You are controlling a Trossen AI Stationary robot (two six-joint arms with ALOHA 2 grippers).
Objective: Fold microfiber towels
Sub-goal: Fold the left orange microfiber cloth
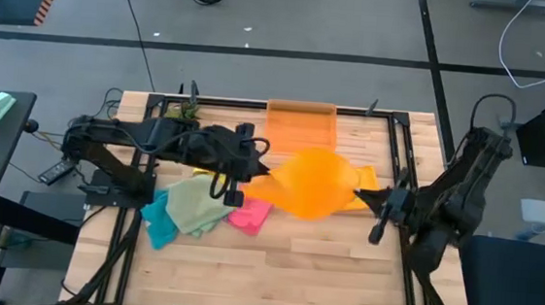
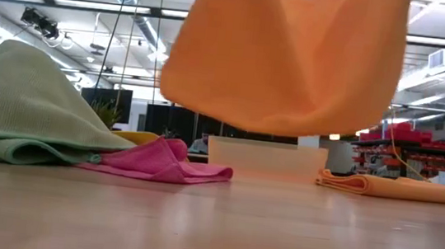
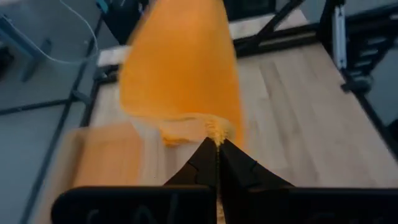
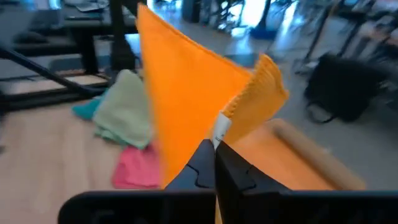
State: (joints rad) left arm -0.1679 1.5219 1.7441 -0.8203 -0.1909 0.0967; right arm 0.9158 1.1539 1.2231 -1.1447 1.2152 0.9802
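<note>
An orange microfiber towel [image 1: 314, 183] hangs in the air over the middle of the table, stretched between my two grippers. My left gripper [image 1: 249, 177] is shut on its left end and my right gripper [image 1: 365, 194] is shut on its right end. In the low view the towel [image 2: 283, 56] sags in a curve, clear of the tabletop. A sage green towel [image 1: 195, 205], a teal towel [image 1: 158, 223] and a pink towel [image 1: 250, 214] lie crumpled together on the table, left of centre. My left gripper pinches the orange towel's bunched edge [image 3: 208, 132] between its two shut fingers, coming from the table's left and slanting down. The towel spreads away beyond the fingertips, lifted clear of the table. My right gripper pinches a corner of the orange towel [image 4: 231, 112], beside its small white tag [image 4: 221, 129], between its two shut fingers, coming from the table's right. The cloth stands up and away from the fingers, clear of the table.
A translucent orange bin [image 1: 301, 126] stands at the table's far edge behind the hanging towel. A folded orange towel [image 2: 398, 189] lies flat on the right part of the table. Bare wood [image 1: 272, 279] runs along the near side.
</note>
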